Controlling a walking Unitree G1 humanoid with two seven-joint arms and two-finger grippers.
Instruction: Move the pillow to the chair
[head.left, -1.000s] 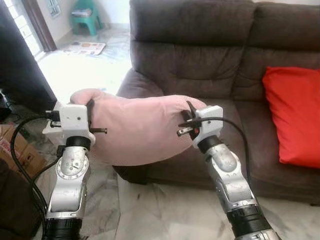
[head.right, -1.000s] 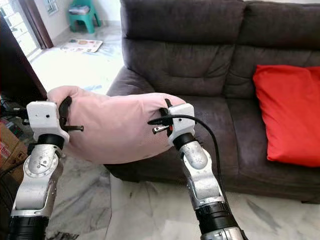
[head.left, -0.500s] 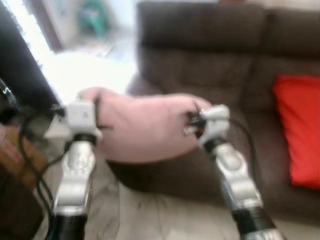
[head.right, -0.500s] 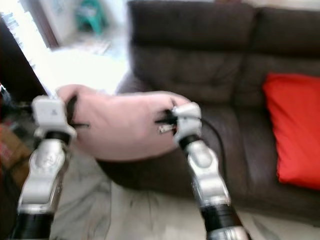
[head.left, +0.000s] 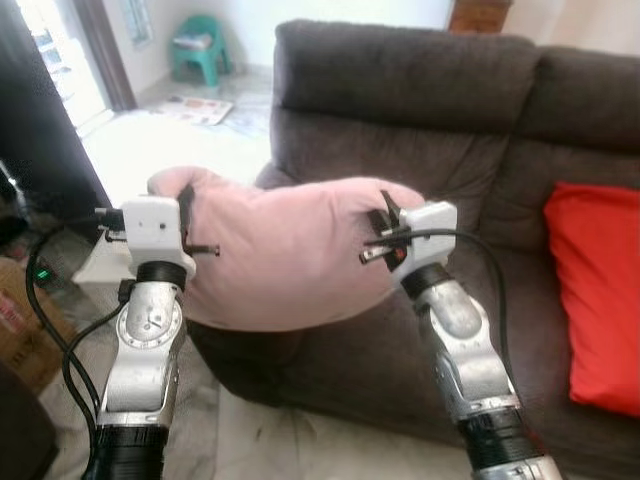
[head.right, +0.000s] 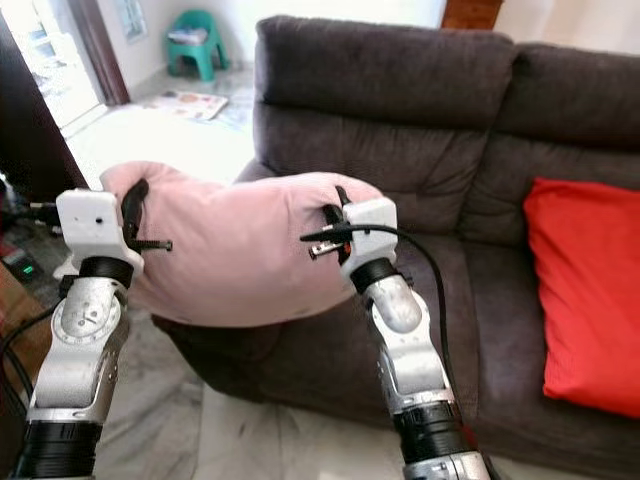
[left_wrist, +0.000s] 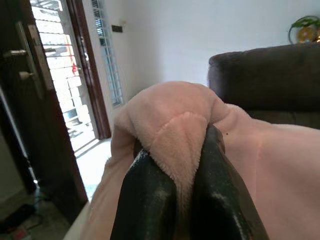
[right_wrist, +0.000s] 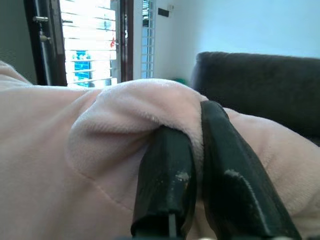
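I am carrying the pillow (head.left: 285, 255) in the air beside the sofa (head.left: 420, 110), left tool (left_wrist: 175, 200) and right tool (right_wrist: 200, 185) each pinching a corner, and next I need to find the chair.

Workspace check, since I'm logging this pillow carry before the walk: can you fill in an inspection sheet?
Surface: pale marble floor, dark sofa ahead.
Job's things: pink pillow lifted between both arms, sagging in the middle; green chair far back near the doorway.
Clutter: red cushion on the sofa; cardboard box at the robot's left; a flat printed item on the far floor.
Grippers: left pincer and right pincer each pinch a fold of pillow.
Cables: black cable looping off the right wrist; more beside the left arm.
Surroundings: barred doorway, white wall.
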